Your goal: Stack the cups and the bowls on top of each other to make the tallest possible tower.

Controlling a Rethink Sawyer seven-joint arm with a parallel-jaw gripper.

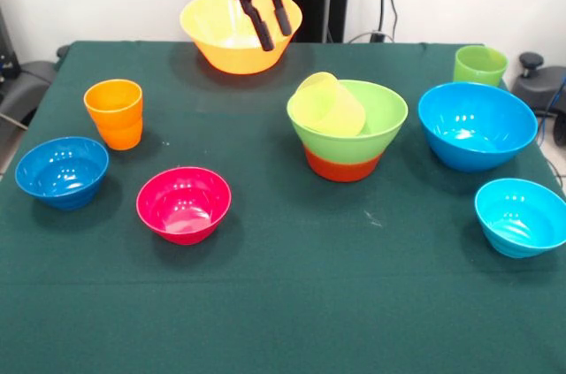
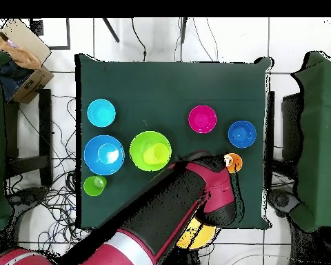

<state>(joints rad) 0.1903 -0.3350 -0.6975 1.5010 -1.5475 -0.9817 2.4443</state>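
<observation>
Gripper: gripper is hanging above the cloth between the light green bowl and the orange cup, fingers spread apart and holding nothing.
Tower: light green bowl is sitting in the orange-red bowl near mid-table, with the pale yellow cup lying tilted inside.
Open room: bare cloth is stretching along the near edge, in front of the magenta bowl and cyan bowl.
Edges: green cup seems to be standing near the far corner.
Writing: none readable.
</observation>
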